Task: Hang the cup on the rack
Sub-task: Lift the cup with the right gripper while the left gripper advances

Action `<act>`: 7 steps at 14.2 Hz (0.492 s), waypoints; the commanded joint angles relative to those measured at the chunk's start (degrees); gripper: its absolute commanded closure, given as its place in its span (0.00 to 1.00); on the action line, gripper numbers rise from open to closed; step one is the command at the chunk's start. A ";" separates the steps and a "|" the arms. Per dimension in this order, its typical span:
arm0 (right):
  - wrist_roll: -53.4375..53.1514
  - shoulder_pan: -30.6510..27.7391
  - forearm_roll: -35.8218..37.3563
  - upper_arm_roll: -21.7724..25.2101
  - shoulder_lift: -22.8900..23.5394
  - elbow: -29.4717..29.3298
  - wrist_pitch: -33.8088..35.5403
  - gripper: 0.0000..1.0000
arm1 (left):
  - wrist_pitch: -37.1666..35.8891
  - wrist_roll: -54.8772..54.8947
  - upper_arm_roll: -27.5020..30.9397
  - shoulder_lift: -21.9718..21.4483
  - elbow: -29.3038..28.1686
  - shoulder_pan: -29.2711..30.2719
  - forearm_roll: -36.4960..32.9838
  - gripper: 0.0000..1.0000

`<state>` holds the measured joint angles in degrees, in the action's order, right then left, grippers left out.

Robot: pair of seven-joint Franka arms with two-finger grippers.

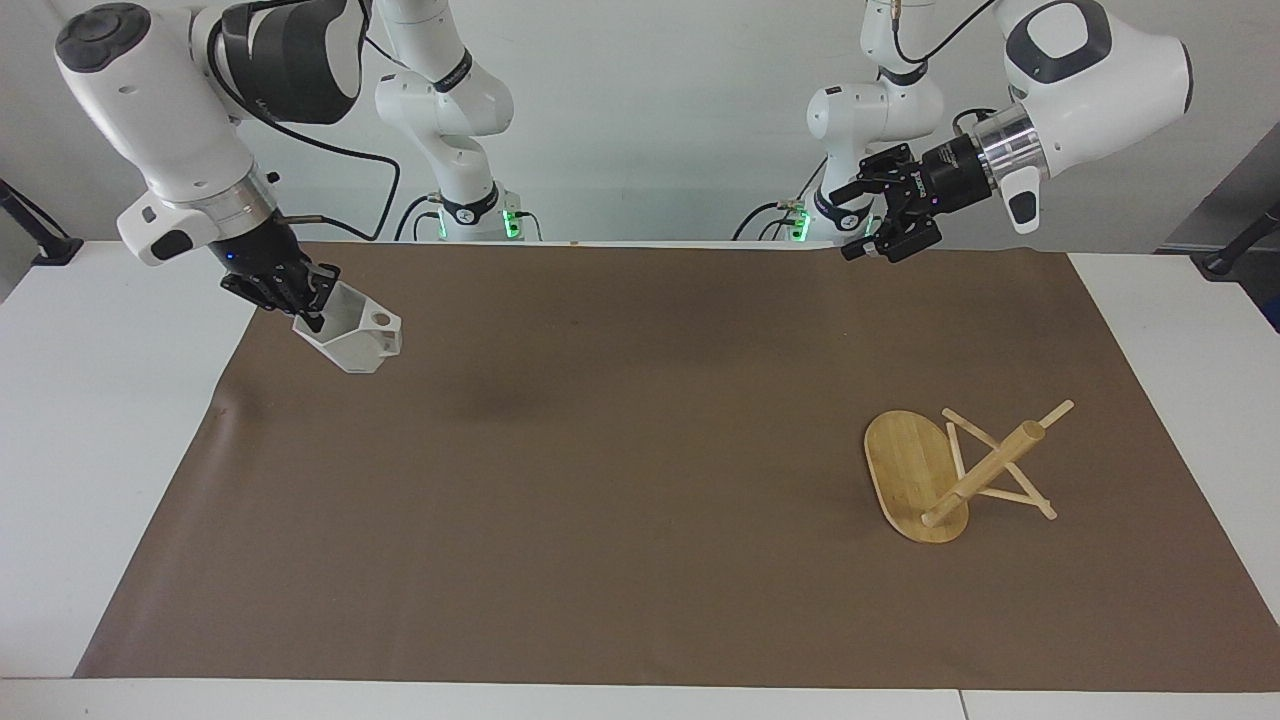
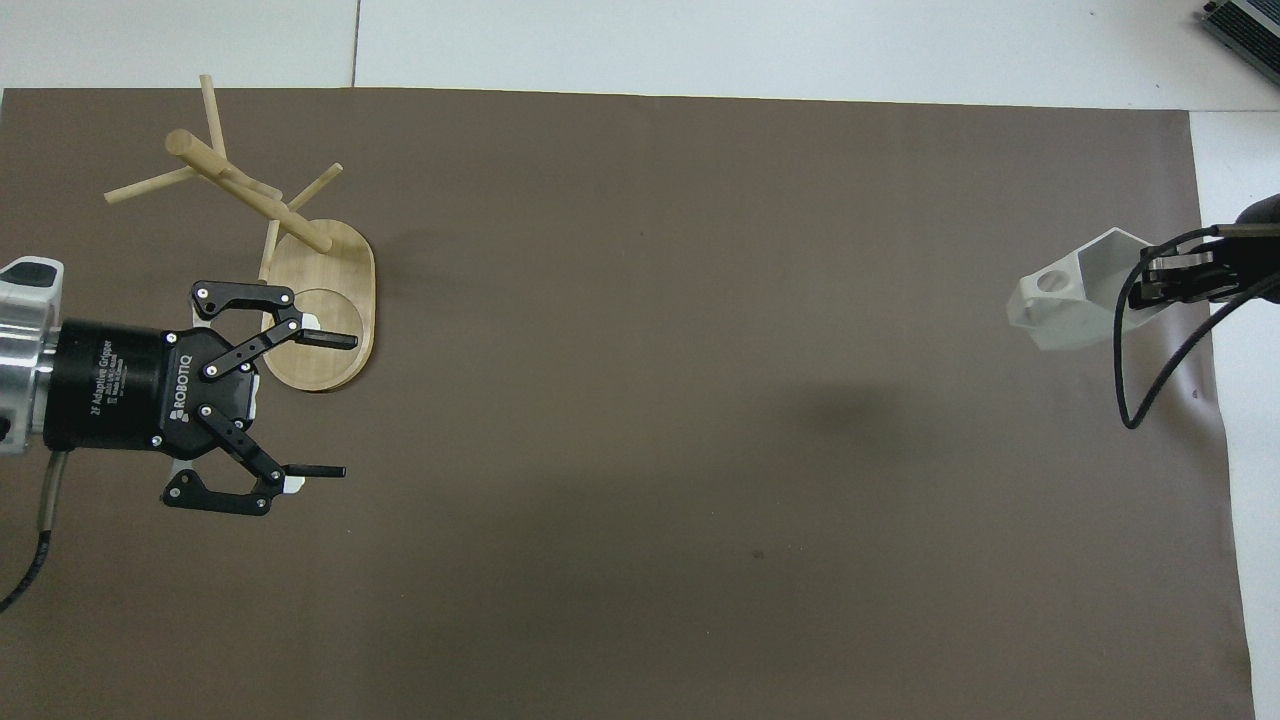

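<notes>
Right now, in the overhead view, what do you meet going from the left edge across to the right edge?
left gripper, open → rack, standing upright on the brown mat → cup → right gripper, shut on the cup's rim.

The cup is plain white. The rack is light honey bamboo with faint grain. A matte brown sheet covers the white table. Both arms are white, their grippers black.
</notes>
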<state>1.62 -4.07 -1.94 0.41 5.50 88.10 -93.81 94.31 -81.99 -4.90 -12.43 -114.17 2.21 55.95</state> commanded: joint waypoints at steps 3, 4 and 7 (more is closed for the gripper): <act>-6.25 0.29 -0.17 -1.63 -0.84 -0.82 1.08 1.00 | 1.93 -0.46 -0.29 -1.10 -3.52 1.04 4.95 0.00; -7.49 0.29 -2.43 -2.42 -0.84 -0.82 1.26 1.00 | 2.02 -0.46 -0.29 -1.10 -3.52 0.70 5.04 0.00; -7.59 0.29 -11.30 -2.69 -0.93 -0.56 0.91 1.00 | 4.21 -0.72 -0.46 -1.19 -4.39 -0.01 6.97 0.00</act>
<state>-5.07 -3.29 -8.91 -1.93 5.02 87.80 -93.79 96.04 -82.02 -5.24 -12.40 -116.35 2.69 60.60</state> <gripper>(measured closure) 0.956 0.000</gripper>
